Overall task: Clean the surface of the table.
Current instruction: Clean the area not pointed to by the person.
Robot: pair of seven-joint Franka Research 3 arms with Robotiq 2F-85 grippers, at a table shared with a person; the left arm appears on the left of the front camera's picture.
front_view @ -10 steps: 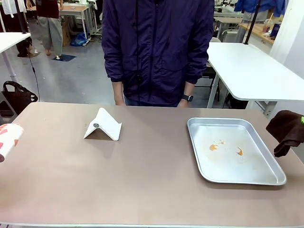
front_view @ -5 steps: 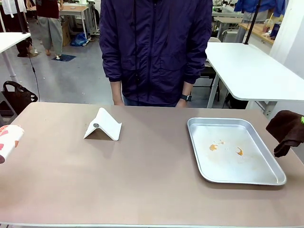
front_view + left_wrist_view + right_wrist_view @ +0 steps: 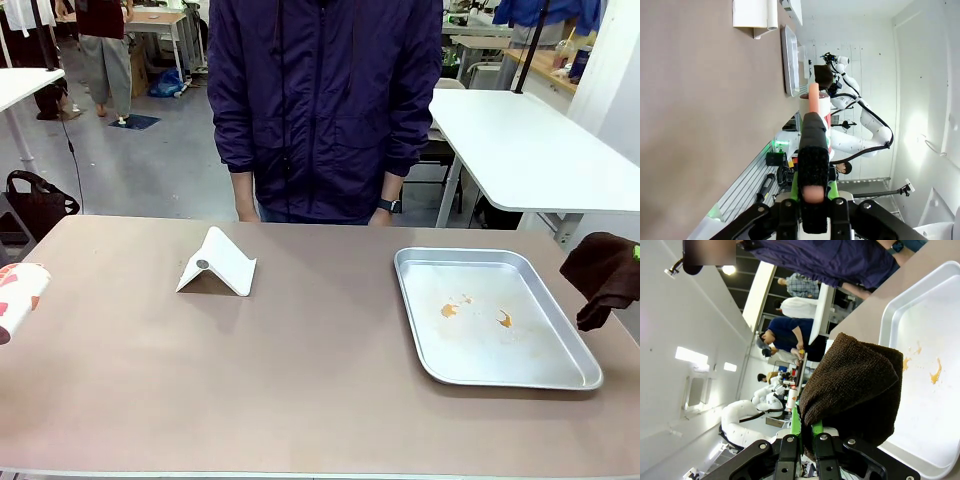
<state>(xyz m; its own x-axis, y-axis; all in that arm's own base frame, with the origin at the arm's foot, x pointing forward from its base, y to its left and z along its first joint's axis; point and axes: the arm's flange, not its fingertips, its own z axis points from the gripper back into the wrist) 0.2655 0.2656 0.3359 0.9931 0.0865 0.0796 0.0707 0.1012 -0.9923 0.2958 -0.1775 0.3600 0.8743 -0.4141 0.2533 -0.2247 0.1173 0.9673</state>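
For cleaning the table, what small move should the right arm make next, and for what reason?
Probably lower the right pincer, which grips the brown cloth, inward onto the bare table top beside the metal tray. The cloth hangs at the table's right edge and seems apart from the surface, so it cannot wipe yet.

Open-plan robotics lab: a person in a dark jacket (image 3: 325,100) stands at a taupe table (image 3: 300,400) on a grey concrete floor (image 3: 150,170), flanked by white-topped tables (image 3: 530,150) on slim metal legs. A white robot arm (image 3: 855,141) rises against bare white walls. Farther back, other workers (image 3: 785,335) gather at benches under ceiling strip lights (image 3: 690,356).
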